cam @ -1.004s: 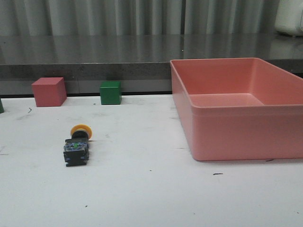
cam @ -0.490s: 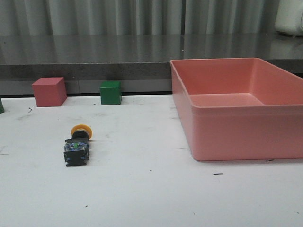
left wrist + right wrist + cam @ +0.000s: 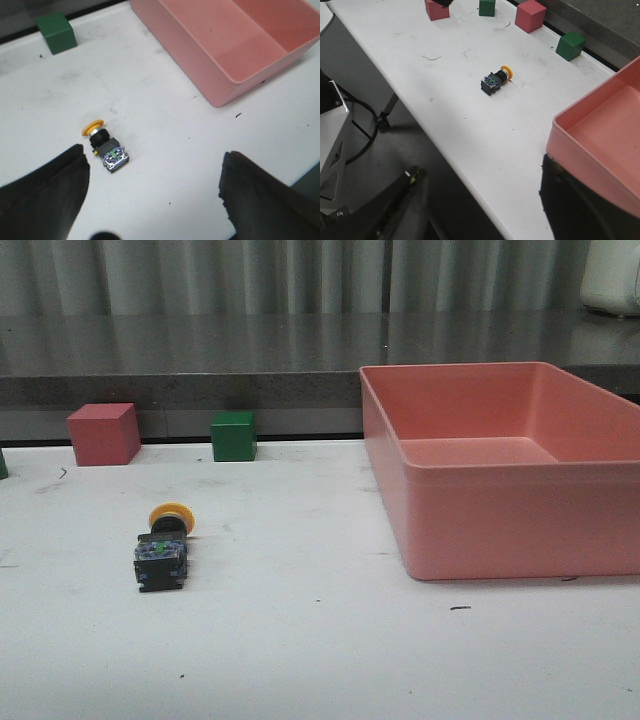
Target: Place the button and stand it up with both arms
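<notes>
Not begun. Button [image 3: 165, 543] lying on its side, well left of pink bin [image 3: 520, 530], ungrasped. Left gripper [image 3: 155, 195] and right gripper [image 3: 480, 200] jaws spread, empty. Grasping, standing outstanding.

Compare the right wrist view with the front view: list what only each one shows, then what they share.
Only the right wrist view shows the open right gripper, two more cubes at the table's far end, a pink one and a green one, plus the floor and cables beside the table. Only the front view shows the curtain behind the grey counter and the tray's whole outline. Both show the button lying on its side, the nearer pink cube, the nearer green cube, the pink tray, the white table and the grey counter.
</notes>
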`<state>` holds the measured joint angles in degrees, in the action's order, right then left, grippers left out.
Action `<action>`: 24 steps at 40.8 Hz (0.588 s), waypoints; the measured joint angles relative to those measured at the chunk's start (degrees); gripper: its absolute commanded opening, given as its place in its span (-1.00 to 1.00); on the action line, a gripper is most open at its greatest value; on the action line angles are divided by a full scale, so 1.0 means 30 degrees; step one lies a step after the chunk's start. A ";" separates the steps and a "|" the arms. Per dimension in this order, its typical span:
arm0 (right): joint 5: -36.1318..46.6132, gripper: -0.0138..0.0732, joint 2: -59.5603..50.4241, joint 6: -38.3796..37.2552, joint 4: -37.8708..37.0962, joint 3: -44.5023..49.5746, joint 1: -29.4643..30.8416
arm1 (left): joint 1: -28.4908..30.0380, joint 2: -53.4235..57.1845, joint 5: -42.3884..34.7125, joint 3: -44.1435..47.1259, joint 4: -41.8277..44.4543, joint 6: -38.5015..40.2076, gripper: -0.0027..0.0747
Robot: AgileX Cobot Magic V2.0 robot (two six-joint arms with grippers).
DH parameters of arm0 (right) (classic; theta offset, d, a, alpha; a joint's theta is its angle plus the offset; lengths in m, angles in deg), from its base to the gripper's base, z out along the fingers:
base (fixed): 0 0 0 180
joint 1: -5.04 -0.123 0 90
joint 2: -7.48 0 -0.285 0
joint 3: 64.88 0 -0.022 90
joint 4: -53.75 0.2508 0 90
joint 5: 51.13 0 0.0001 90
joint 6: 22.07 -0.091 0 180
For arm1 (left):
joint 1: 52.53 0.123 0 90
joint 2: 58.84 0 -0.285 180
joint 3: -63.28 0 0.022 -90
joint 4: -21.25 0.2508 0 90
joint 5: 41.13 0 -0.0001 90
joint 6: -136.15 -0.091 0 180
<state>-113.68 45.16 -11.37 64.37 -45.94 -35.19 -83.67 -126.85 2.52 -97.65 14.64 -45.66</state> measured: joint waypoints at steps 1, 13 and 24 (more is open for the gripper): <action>0.0000 0.46 0.0000 0.0000 0.0000 0.0000 0.0000 | 0.0000 -0.0629 0.0247 -0.0366 0.0044 0.0195 0.52; -0.0011 0.46 0.0000 0.0045 0.0000 0.0000 0.0000 | 0.0000 -0.6436 0.2473 -0.3368 0.2739 0.4460 0.56; -0.0011 0.46 0.0000 0.0045 0.0000 0.0000 0.0000 | 0.0439 -1.0113 0.2542 -0.4027 0.3349 0.7642 0.53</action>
<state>-113.72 45.16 -11.23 64.37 -45.94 -35.19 -82.35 -157.19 10.15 -109.73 24.69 -22.73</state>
